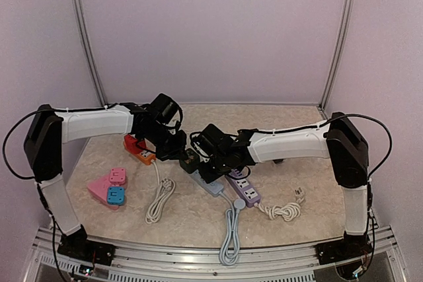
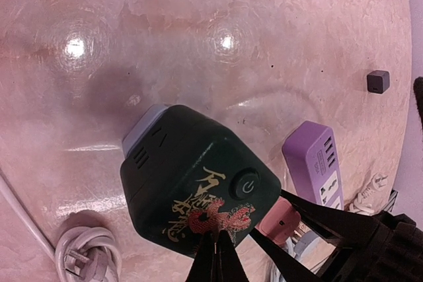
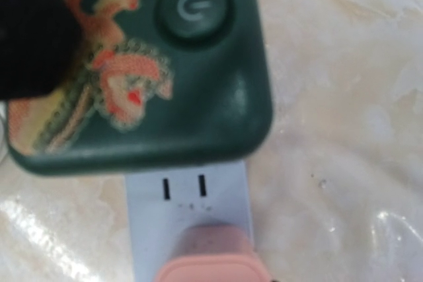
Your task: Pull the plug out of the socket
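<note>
A dark green cube adapter (image 1: pixel 190 161) with a dragon print and a power button sits on the end of a grey-blue power strip (image 1: pixel 213 187). A pink plug (image 2: pixel 281 219) is in the strip right beside it, and also shows in the right wrist view (image 3: pixel 215 262). My left gripper (image 1: pixel 178 153) is shut, its tips (image 2: pixel 221 249) together against the cube's (image 2: pixel 192 189) edge. My right gripper (image 1: pixel 208 166) has its black fingers (image 2: pixel 330 219) on both sides of the pink plug. The right wrist view shows the cube (image 3: pixel 152 64) and the strip's bare slots (image 3: pixel 188 189).
A purple power strip (image 1: pixel 244 189) with a coiled white cord lies right of the grey-blue one. An orange strip (image 1: pixel 139 150) lies under the left arm. A pink triangular socket (image 1: pixel 100 188) holds a pink and a blue plug. A small black cube (image 2: pixel 378 82) sits apart.
</note>
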